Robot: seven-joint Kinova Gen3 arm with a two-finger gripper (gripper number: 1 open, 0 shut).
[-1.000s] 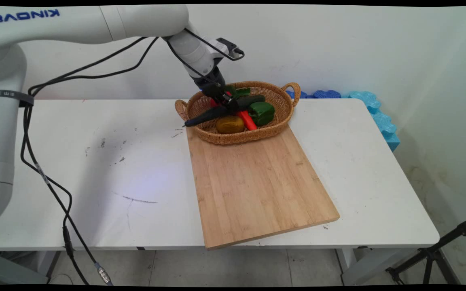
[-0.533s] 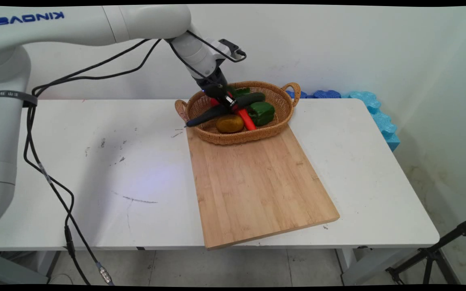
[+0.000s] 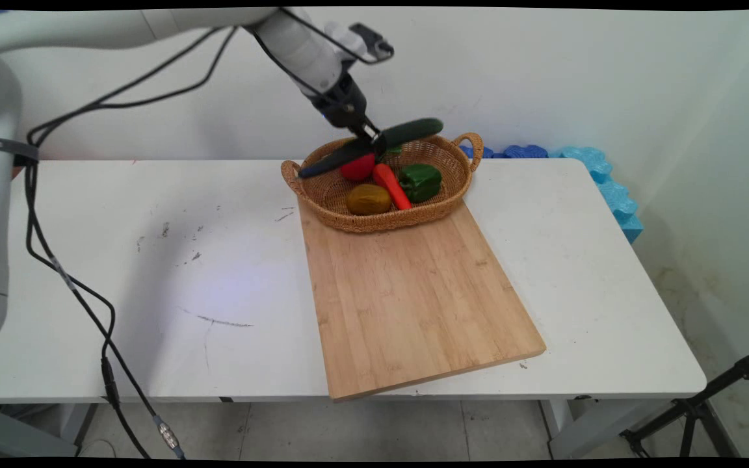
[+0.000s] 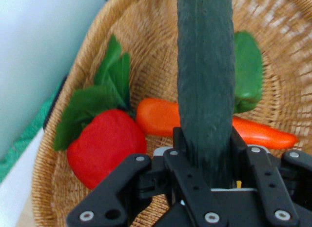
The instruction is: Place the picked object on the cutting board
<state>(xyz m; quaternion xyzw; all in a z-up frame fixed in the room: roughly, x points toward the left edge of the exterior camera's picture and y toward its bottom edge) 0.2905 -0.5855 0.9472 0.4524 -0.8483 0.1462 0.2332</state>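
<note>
We see the gripper (image 3: 374, 140) with its jaws clenched on a long dark green cucumber (image 3: 374, 144), holding it in the air just above the wicker basket (image 3: 381, 220), tilted with its right end higher. In the basket below lie a red radish (image 3: 356, 169), an orange carrot (image 3: 393, 186), a green pepper (image 3: 421, 181) and a brown potato (image 3: 368, 199). The basket stands on the far end of a wooden board (image 3: 413, 299) on the white desk (image 3: 153, 273).
</note>
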